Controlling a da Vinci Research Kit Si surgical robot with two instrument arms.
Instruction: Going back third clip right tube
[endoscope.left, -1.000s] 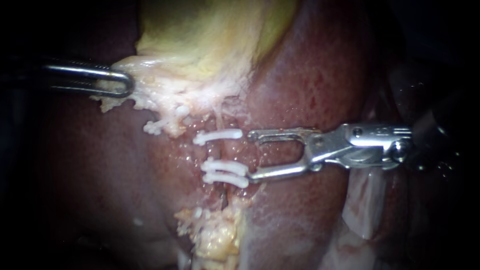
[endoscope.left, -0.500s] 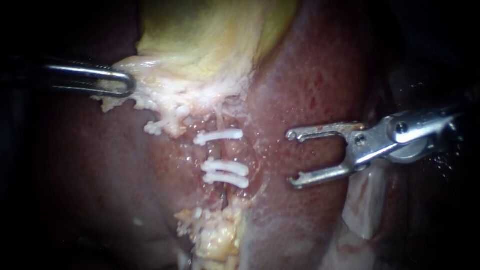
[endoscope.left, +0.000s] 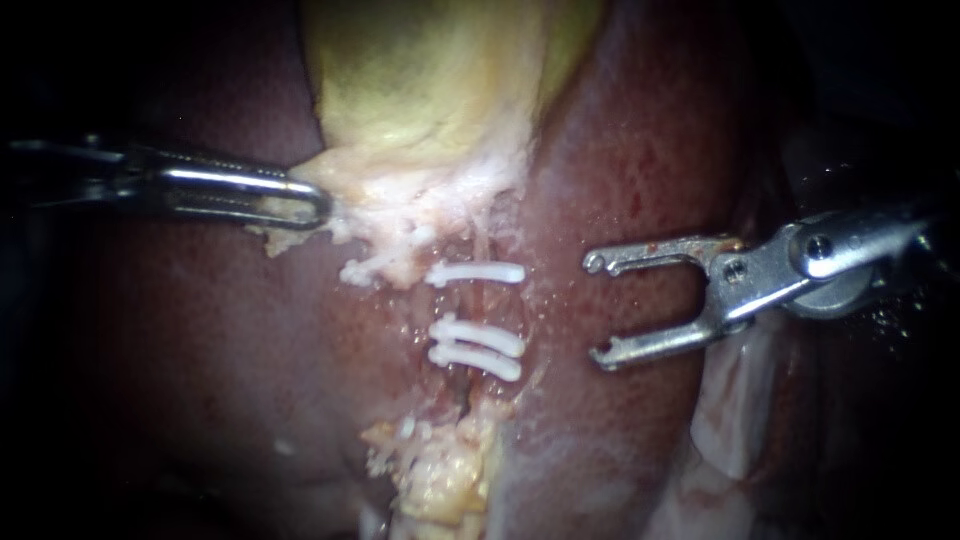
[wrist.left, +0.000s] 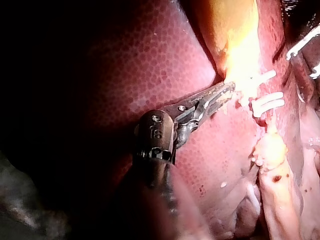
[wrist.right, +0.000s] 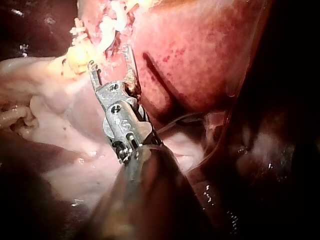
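Our right instrument (endoscope.left: 594, 308) has backed off the clips (endoscope.left: 480, 335), jaws open and empty. They lie dead ahead of it; our left instrument (endoscope.left: 322, 205) clamps the gallbladder (endoscope.left: 430, 90).

1. Light falls as one bright pool in the middle of the endoscope view, strongest on the yellow gallbladder (endoscope.left: 430, 90).
2. The backdrop is the dark red liver (endoscope.left: 650, 150), glossy and wet (its fine honeycomb mottling shows best in the left wrist view).
3. A fold of pale pinkish tissue (endoscope.left: 730, 420) lies at the lower right.
4. Every edge sinks into blackness, widest along the left side and the upper right corner.
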